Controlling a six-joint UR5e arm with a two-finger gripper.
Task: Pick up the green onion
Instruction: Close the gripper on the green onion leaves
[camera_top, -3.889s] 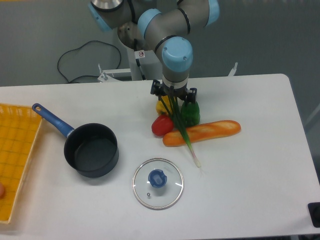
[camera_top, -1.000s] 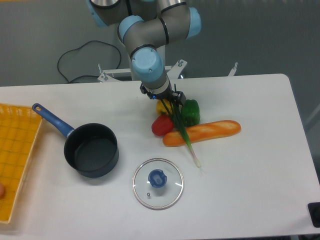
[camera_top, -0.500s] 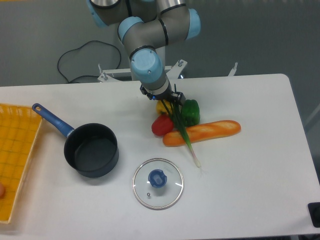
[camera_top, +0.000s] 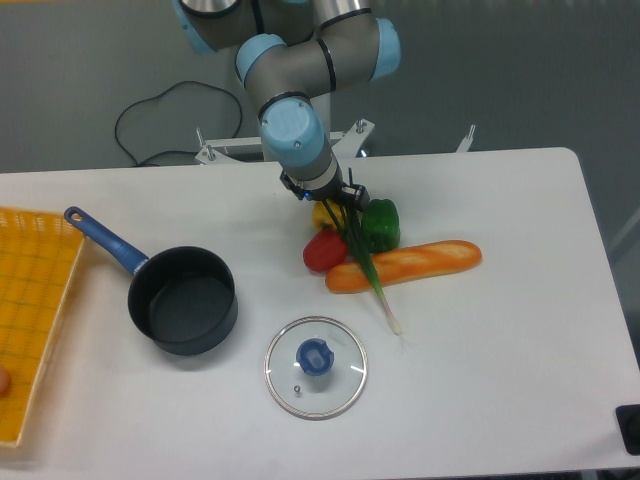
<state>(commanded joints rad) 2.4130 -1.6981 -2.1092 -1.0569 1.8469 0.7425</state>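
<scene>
The green onion (camera_top: 370, 274) looks light and floppy, best pinched at its dark leaves, where the claw (camera_top: 334, 205) hovers, its state unclear.

Matt white table (camera_top: 500, 360) – glossy clear glass lid (camera_top: 316, 367), matt dark pan (camera_top: 183, 300), yellow plastic mesh tray (camera_top: 30, 300)

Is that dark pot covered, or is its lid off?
Off. The saucepan stands open and looks empty; its glass lid lies flat on the table beside it.

One fixed high view, angled down across the white table (camera_top: 500, 380) from its front edge.
</scene>
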